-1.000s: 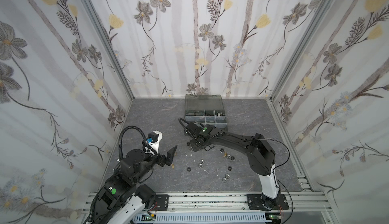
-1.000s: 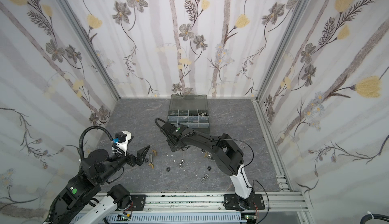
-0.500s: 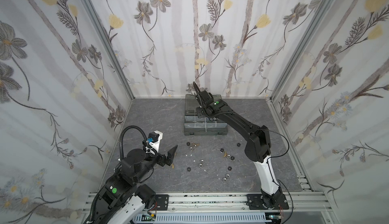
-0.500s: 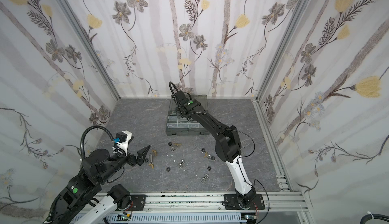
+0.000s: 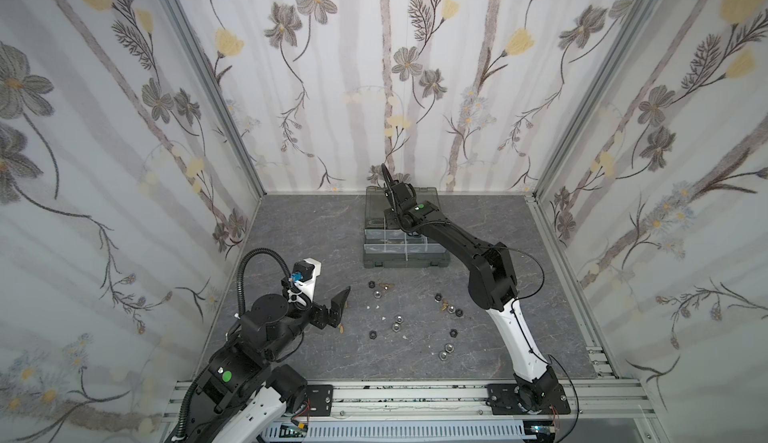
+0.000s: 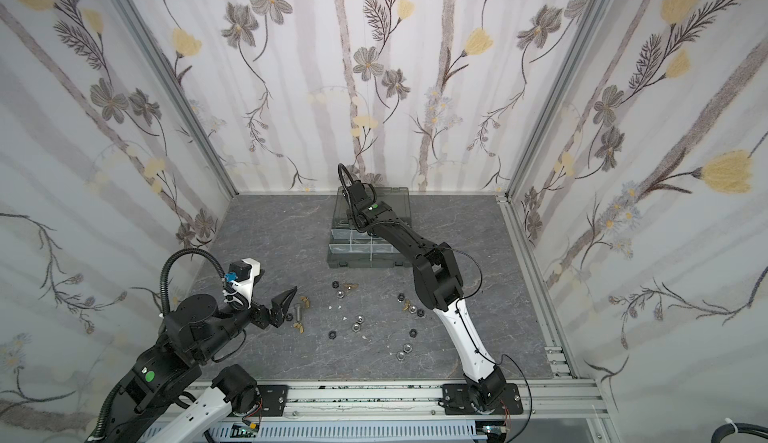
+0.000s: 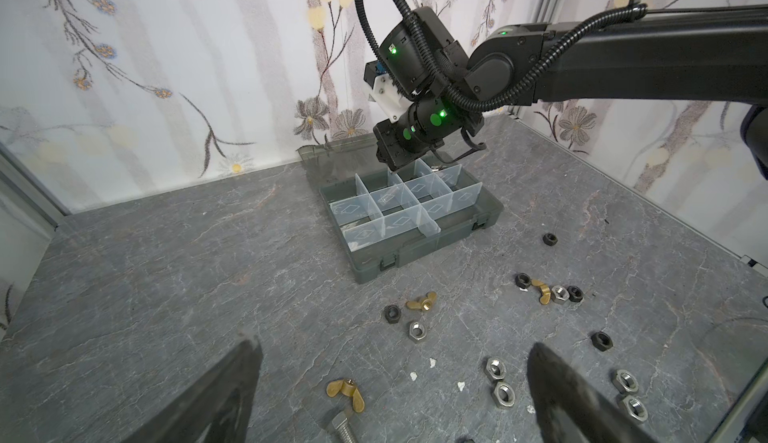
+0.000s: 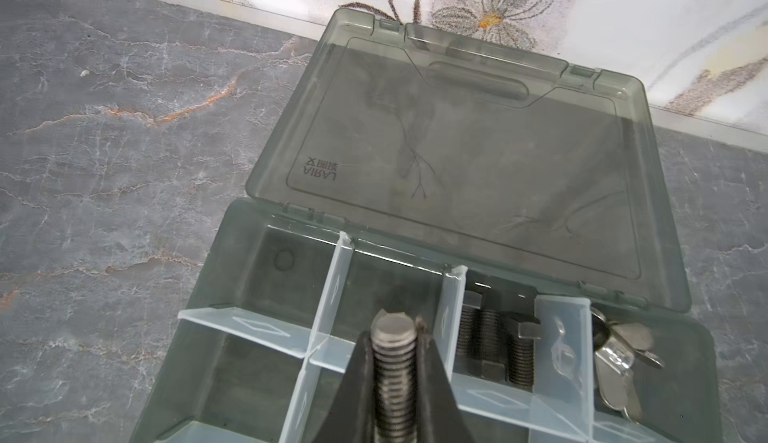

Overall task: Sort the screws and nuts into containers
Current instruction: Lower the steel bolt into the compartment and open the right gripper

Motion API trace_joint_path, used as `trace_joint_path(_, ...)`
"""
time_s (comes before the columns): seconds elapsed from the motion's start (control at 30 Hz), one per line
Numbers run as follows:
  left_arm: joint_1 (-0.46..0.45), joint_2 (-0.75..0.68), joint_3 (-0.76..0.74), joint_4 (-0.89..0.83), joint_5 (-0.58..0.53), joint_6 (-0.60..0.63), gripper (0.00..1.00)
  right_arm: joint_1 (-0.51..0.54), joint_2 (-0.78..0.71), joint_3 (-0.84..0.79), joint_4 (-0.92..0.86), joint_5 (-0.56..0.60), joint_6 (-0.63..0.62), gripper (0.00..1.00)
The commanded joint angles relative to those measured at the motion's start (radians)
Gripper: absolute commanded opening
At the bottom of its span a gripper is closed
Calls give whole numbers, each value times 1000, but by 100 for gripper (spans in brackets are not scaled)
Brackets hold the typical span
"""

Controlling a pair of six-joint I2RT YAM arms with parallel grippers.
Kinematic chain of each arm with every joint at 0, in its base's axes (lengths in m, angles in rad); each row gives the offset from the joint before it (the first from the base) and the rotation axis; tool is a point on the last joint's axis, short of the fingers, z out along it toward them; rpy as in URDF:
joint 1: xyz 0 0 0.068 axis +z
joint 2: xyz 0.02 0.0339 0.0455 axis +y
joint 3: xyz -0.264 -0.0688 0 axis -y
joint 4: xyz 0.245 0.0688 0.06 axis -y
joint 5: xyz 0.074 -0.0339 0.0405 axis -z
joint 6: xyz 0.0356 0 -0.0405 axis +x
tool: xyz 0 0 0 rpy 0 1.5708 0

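Floral wallpaper [image 5: 374, 66] closes in a grey marbled tabletop [image 5: 299, 229]. At the back, the right hand [image 8: 392, 333] pinches a silver screw [image 8: 392, 362] by its threads, above a hinge-side compartment [image 8: 386, 289] of the open organiser case [image 8: 232, 262]. Black screws [image 8: 494, 345] lie in the next compartment, with silver wing nuts [image 8: 619, 349] beyond them. Near the front, the left hand [image 7: 392, 345] hangs with its fingers spread wide and holds nothing. It is over loose nuts [image 7: 417, 330] and a loose screw [image 7: 343, 426] on the tabletop.

In a top view the case [image 5: 405, 261] sits upper centre on the table [image 5: 291, 233]; nuts [image 5: 396, 327] lie scattered below it.
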Motion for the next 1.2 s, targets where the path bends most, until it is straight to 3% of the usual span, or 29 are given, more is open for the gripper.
trace_joint_path(0.0, 2, 3, -5, 37, -4, -10, 100, -6, 24, 9, 94, 24, -10, 0)
trace_joint_path(0.47, 1, 13, -19, 41, -1, -9, 100, -15, 102, 7, 182, 29, -13, 1)
trace_joint_path(0.93, 2, 13, -19, 42, -1, -9, 100, -16, 76, -3, 130, -3, -16, 28)
trace_joint_path(1.17, 0, -8, -22, 42, -1, -7, 100, -7, -6, -41, 86, -114, 8, 31)
